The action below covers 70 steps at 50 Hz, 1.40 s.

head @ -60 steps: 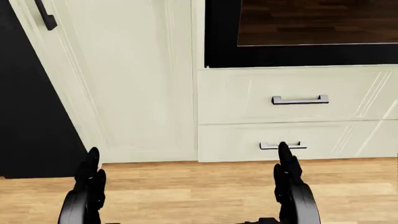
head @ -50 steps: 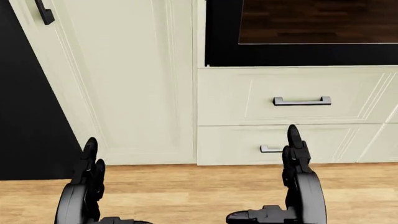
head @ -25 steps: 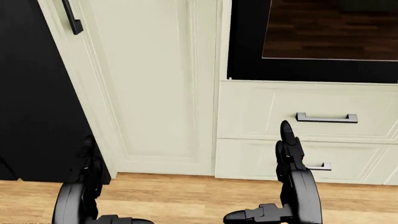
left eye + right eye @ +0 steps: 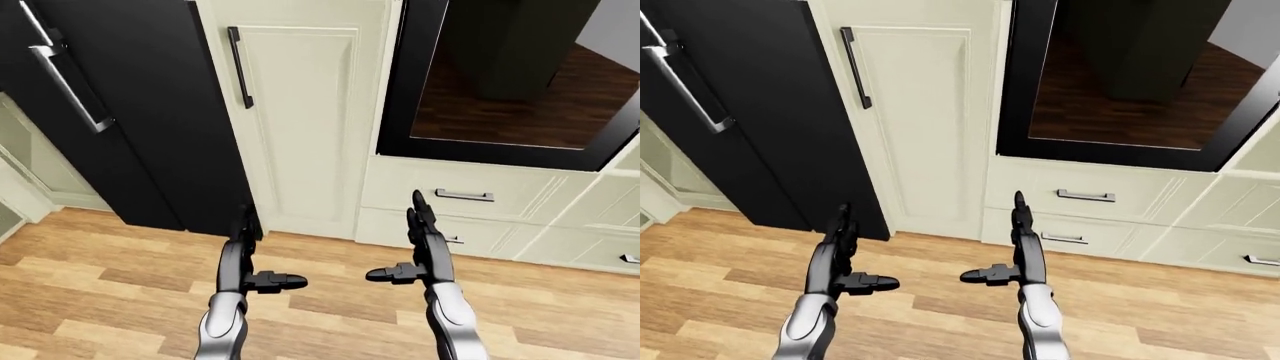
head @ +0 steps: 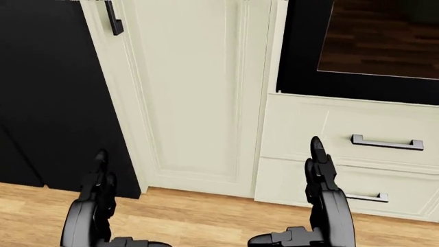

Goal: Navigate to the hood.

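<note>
While no hood shows in any view, both robot hands, left and right, hang spread, empty. Risk: walking blind w/ black fridge at 10 o'clock, wall oven at 1, robot may clip cabinets.

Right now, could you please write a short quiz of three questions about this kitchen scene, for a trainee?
1. True or false: the hood is visible.
2. What stands left of the tall cream cabinet door? A) black refrigerator B) sink C) window
3. Is the left hand or the right hand holding anything?

Key:
1. False.
2. A, the black refrigerator.
3. No; both are open and empty, above the wooden floor.
</note>
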Motion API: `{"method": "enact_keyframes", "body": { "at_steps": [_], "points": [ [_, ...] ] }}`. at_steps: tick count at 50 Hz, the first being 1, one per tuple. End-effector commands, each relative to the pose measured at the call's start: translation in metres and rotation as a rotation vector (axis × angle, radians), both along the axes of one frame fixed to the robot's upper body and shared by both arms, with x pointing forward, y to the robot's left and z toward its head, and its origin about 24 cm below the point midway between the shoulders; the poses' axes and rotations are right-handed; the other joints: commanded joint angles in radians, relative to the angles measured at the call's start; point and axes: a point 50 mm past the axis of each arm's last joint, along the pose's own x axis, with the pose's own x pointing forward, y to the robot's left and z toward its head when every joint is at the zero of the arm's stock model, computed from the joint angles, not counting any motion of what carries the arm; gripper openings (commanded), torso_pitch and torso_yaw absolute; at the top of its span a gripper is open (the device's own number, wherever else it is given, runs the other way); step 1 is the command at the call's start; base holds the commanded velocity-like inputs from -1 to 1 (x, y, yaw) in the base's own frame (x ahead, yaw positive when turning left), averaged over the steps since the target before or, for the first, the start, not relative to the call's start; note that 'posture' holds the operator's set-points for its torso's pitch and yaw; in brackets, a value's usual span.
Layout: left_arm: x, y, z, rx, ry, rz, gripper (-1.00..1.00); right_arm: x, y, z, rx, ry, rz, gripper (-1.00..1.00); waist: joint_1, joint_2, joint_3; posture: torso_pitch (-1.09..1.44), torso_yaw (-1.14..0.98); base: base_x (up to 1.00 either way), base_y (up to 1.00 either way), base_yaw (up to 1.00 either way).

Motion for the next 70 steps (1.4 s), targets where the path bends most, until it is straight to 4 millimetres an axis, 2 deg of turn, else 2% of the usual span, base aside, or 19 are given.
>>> {"method": "enact_keyframes", "body": {
  "at_steps": [1,6,10,11,13,19,23,25,26,37,40,41,44,50,53,55,56,66,70],
  "points": [
    [0.0042,0.0013,0.0162,0.004,-0.085,0.006,1.0,0.0058,0.0032,0.0188,-0.003,-0.099,0.02,1.0,0.004,0.003,-0.016,0.0,0.0,0.0,0.0,0.7],
    [0.0042,0.0013,0.0162,0.004,-0.085,0.006,1.0,0.005,0.0035,0.0201,-0.001,-0.099,0.023,1.0,0.009,-0.027,-0.006,0.0,0.0,0.0,0.0,0.7],
    [0.0042,0.0013,0.0162,0.004,-0.085,0.006,1.0,0.0062,0.0036,0.0186,0.0,-0.102,0.029,1.0,-0.009,-0.117,0.007,0.0,0.0,0.0,0.0,0.74],
    [0.0042,0.0013,0.0162,0.004,-0.085,0.006,1.0,0.0065,0.0033,0.0181,0.002,-0.102,0.029,1.0,-0.018,-0.079,0.003,0.0,0.0,0.0,0.0,0.82],
    [0.0042,0.0013,0.0162,0.004,-0.085,0.006,1.0,0.006,0.0034,0.0189,0.003,-0.102,0.029,1.0,-0.011,-0.1,0.0,0.0,0.0,0.0,0.0,0.81],
    [0.0042,0.0013,0.0162,0.004,-0.085,0.006,1.0,0.0058,0.0031,0.019,0.005,-0.105,0.031,1.0,-0.023,-0.039,0.001,0.0,0.0,0.0,0.0,0.82],
    [0.0042,0.0013,0.0162,0.004,-0.085,0.006,1.0,0.0052,0.003,0.0195,0.009,-0.112,0.028,1.0,-0.028,0.025,-0.003,0.0,0.0,0.0,0.0,0.73],
    [0.0042,0.0013,0.0162,0.004,-0.085,0.006,1.0,0.0053,0.0033,0.0191,0.008,-0.111,0.029,1.0,-0.024,0.089,-0.026,0.0,0.0,0.0,0.0,0.65],
    [0.0042,0.0013,0.0162,0.004,-0.085,0.006,1.0,0.0059,0.0032,0.0186,0.008,-0.111,0.029,1.0,-0.018,0.059,-0.021,0.0,0.0,0.0,0.0,0.6],
    [0.0042,0.0013,0.0162,0.004,-0.085,0.006,1.0,0.0056,0.0023,0.0192,0.015,-0.113,0.027,1.0,-0.016,-0.044,-0.006,0.0,0.0,0.0,0.0,0.53],
    [0.0042,0.0013,0.0162,0.004,-0.085,0.006,1.0,0.0063,0.002,0.0185,0.013,-0.113,0.029,1.0,-0.022,-0.123,-0.026,0.0,0.0,0.0,0.0,0.43],
    [0.0042,0.0013,0.0162,0.004,-0.085,0.006,1.0,0.0064,0.0019,0.0184,0.014,-0.112,0.028,1.0,-0.031,-0.075,-0.016,0.0,0.0,0.0,0.0,0.47],
    [0.0042,0.0013,0.0162,0.004,-0.085,0.006,1.0,0.0062,0.0022,0.0186,0.012,-0.113,0.03,1.0,-0.027,-0.086,-0.015,0.0,0.0,0.0,0.0,0.47],
    [0.0042,0.0013,0.0162,0.004,-0.085,0.006,1.0,0.0055,0.0026,0.019,0.008,-0.117,0.032,1.0,-0.028,-0.026,-0.006,0.0,0.0,0.0,0.0,0.54],
    [0.0042,0.0013,0.0162,0.004,-0.085,0.006,1.0,0.0048,0.0033,0.0199,0.008,-0.117,0.034,1.0,-0.032,0.021,-0.006,0.0,0.0,0.0,0.0,0.64],
    [0.0042,0.0013,0.0162,0.004,-0.085,0.006,1.0,0.004,0.0035,0.0211,0.008,-0.119,0.034,1.0,-0.029,0.084,-0.027,0.0,0.0,0.0,0.0,0.64],
    [0.0042,0.0013,0.0162,0.004,-0.085,0.006,1.0,0.004,0.0035,0.0211,0.008,-0.117,0.034,1.0,-0.02,0.056,-0.024,0.0,0.0,0.0,0.0,0.63],
    [0.0042,0.0013,0.0162,0.004,-0.085,0.006,1.0,0.0046,0.0035,0.0201,0.009,-0.114,0.035,1.0,-0.012,-0.036,-0.004,0.0,0.0,0.0,0.0,0.62],
    [0.0042,0.0013,0.0162,0.004,-0.085,0.006,1.0,0.0068,0.0022,0.0175,0.011,-0.115,0.032,1.0,-0.029,-0.139,-0.028,0.0,0.0,0.0,0.0,0.62]
  ]
}}
